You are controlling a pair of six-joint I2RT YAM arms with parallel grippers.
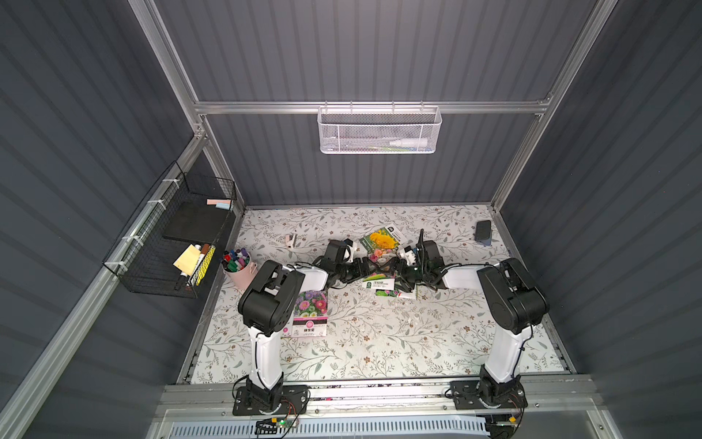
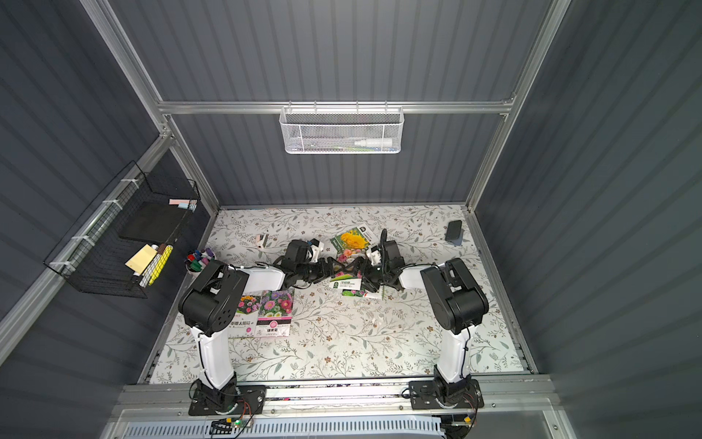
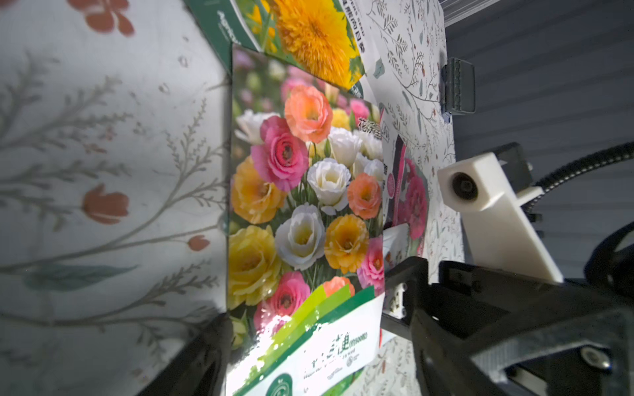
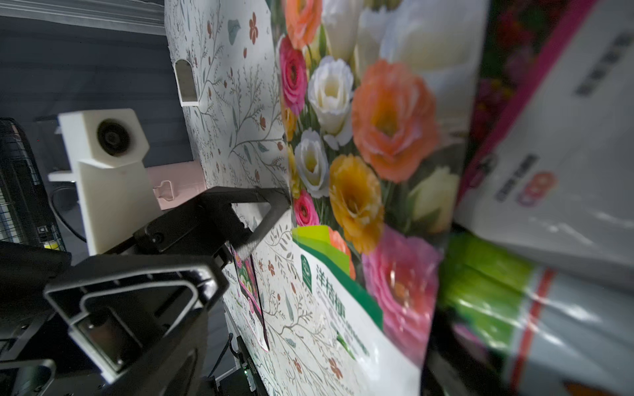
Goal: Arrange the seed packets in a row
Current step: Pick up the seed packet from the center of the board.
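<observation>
**Barely begun: two placed, at least four to go**

At the desk's [image 2: 361,342] 8 o'clock, an orange-bloom packet [image 2: 250,315] and a pink-aster packet [image 2: 276,312] lie side by side, starting the row. Just toward 12 o'clock from centre, the left gripper [image 1: 366,266] and right gripper [image 1: 397,268], both spread, straddle a mixed-bloom packet [image 3: 302,192]. It overlaps a sunflower packet [image 1: 381,238], pink packet [image 3: 410,199] and green packet [image 4: 480,284]. Six seen; more may hide.

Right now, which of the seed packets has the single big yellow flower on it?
The green-edged packet lying farthest back, overlapping the mixed-bloom packet. Every other packet shows pink or many-coloured flowers instead.
</observation>
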